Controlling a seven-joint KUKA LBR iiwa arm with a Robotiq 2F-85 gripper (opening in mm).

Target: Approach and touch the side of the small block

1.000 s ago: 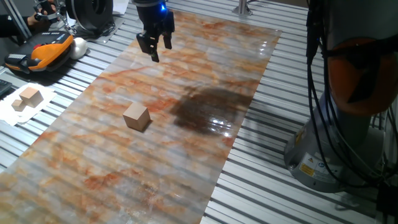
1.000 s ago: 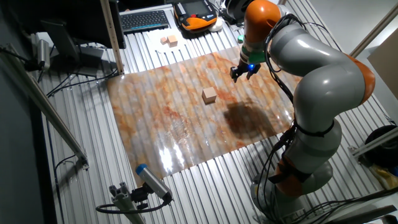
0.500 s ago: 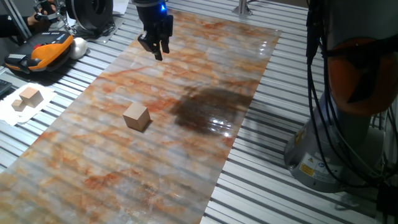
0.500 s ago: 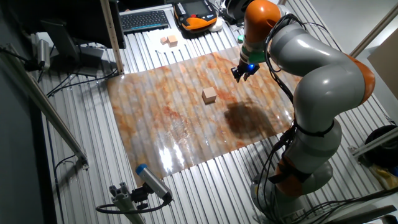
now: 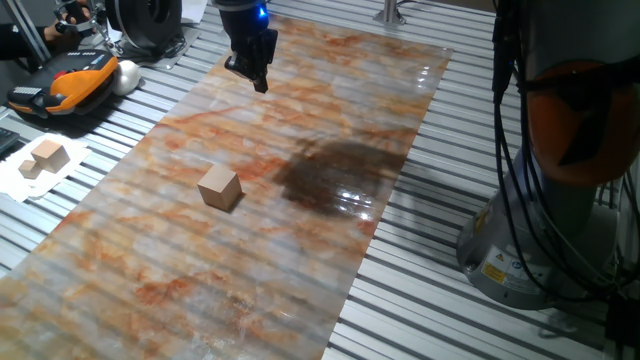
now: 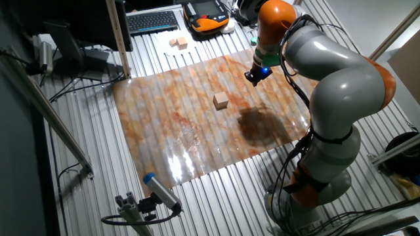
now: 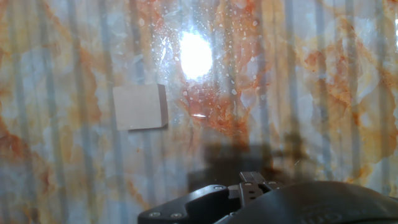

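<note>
The small block (image 5: 219,187) is a light-tan wooden cube standing on the marbled orange-and-grey mat (image 5: 300,260). It also shows in the other fixed view (image 6: 221,100) and in the upper left of the hand view (image 7: 139,107). My gripper (image 5: 259,80) hangs above the far end of the mat, well away from the block, with its fingers together and nothing between them. In the other fixed view the gripper (image 6: 253,77) is up and to the right of the block. In the hand view only the dark hand housing (image 7: 273,199) shows at the bottom edge.
A pair of pale wooden blocks on white paper (image 5: 42,160) lies off the mat to the left. An orange-and-black device (image 5: 70,85) and a keyboard (image 6: 153,21) sit beyond the mat. A dark patch (image 5: 335,175) marks the mat. The robot base (image 5: 560,200) stands at the right.
The gripper's fingers have closed from open to together. The hand has stayed in place. The block has not moved.
</note>
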